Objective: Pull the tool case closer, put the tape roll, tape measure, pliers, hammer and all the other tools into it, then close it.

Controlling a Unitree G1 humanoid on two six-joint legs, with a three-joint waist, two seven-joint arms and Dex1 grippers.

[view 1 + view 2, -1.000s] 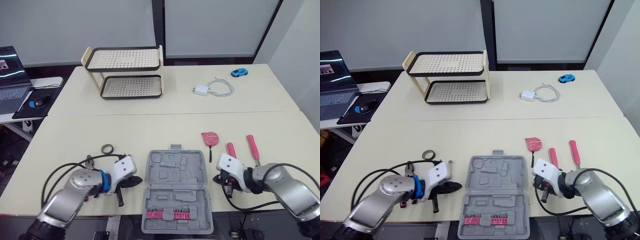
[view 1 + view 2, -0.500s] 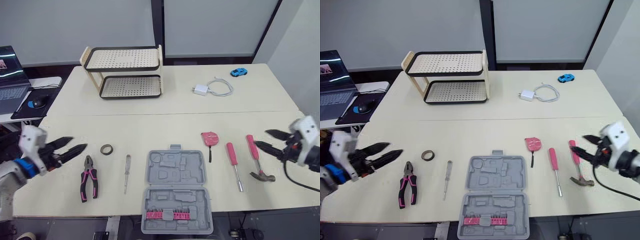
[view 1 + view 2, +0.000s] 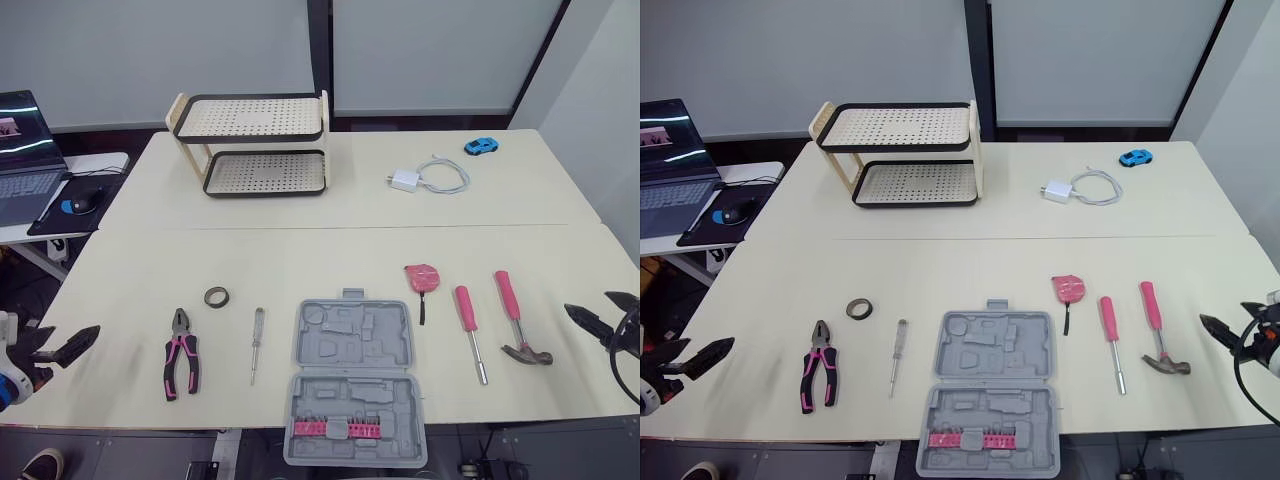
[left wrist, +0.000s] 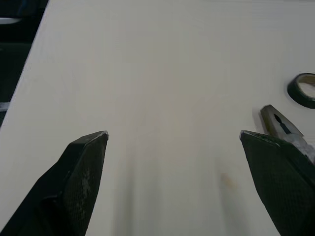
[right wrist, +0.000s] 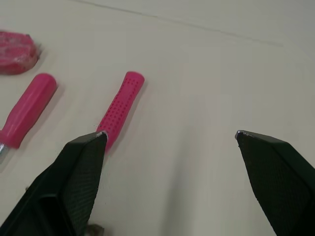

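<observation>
- Far left, the left gripper (image 4: 173, 133) hovered low over the table's (image 3: 300, 255) edge, fingers spread wide, gripping nothing.
- With the tool case as the dial's centre, the pliers (image 3: 180, 352) lay at 9 o'clock, flat, pink handles toward the robot, and nearest that gripper. A sensible first pick, I'd say: come straight down and pinch across both handles so they can't scissor apart.
- The tape roll (image 3: 216, 297) sat flat at about 10 o'clock, just beyond the pliers' nose. Being so low, it probably wanted one finger inside the ring.
- A slim screwdriver (image 3: 256, 343) lay between the pliers and the case.
- Centre stage, the tool case (image 3: 353, 345) lay open at the near edge, moulded tray empty, a row of pink bits (image 3: 335, 430) in the nearer half. It looked close enough already; each tool ought to go into its matching recess or the lid won't shut.
- At 1 o'clock was the tape measure (image 3: 421, 277), close by the case's far right corner.
- At 3 o'clock, a pink-handled driver (image 3: 469, 318), then the hammer (image 3: 515, 318) beside it, lying parallel and apart.
- Far right, the right gripper (image 5: 170, 132) was also spread and empty, just beside the hammer's handle. Grabbing near the head should keep it from tipping.
</observation>
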